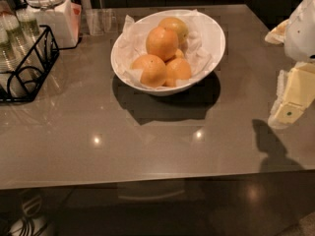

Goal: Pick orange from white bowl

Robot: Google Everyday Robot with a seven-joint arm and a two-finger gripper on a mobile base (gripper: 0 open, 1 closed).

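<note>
The white bowl [211,33] stands on the grey table, back centre, lined with crumpled white paper. Several oranges lie in it. The orange [162,43], deep-coloured and the largest, sits on top of the pile. A paler yellowish orange [176,26] lies behind it, and two more lie at the front [149,70] [178,69]. My gripper [290,104] is at the right edge of the view, to the right of the bowl and apart from it, above the table.
A white lidded jar [51,11] stands at the back left. A black wire rack [27,65] with glasses is at the left edge. Small clear glasses [98,19] stand to the left of the bowl. The table's front edge [147,181] runs across the lower view.
</note>
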